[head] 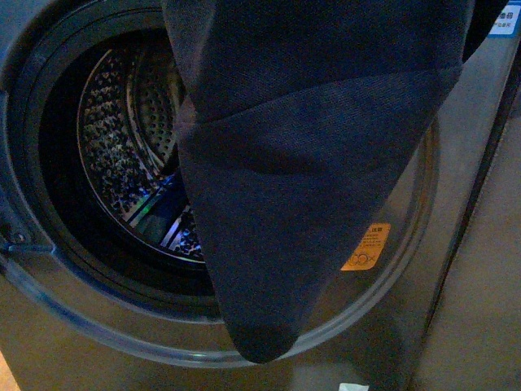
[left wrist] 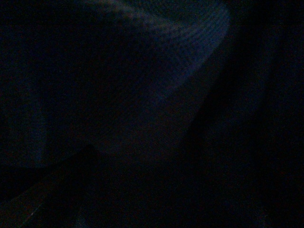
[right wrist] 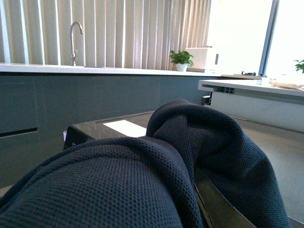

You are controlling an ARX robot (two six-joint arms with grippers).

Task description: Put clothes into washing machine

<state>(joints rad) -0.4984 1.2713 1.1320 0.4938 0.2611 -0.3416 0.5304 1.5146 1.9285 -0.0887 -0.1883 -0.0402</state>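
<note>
Clothes (head: 309, 163) hung across the washer's (head: 81, 342) open porthole, tip dangling near its lower rim, likely held high to swing into the drum (head: 130, 147); both grippers hidden, grip impossible to tell.

Both claws hidden from view, grip unreadable, left wrist view dark

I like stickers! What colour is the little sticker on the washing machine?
Orange. The sticker shows best in the front view.
</note>
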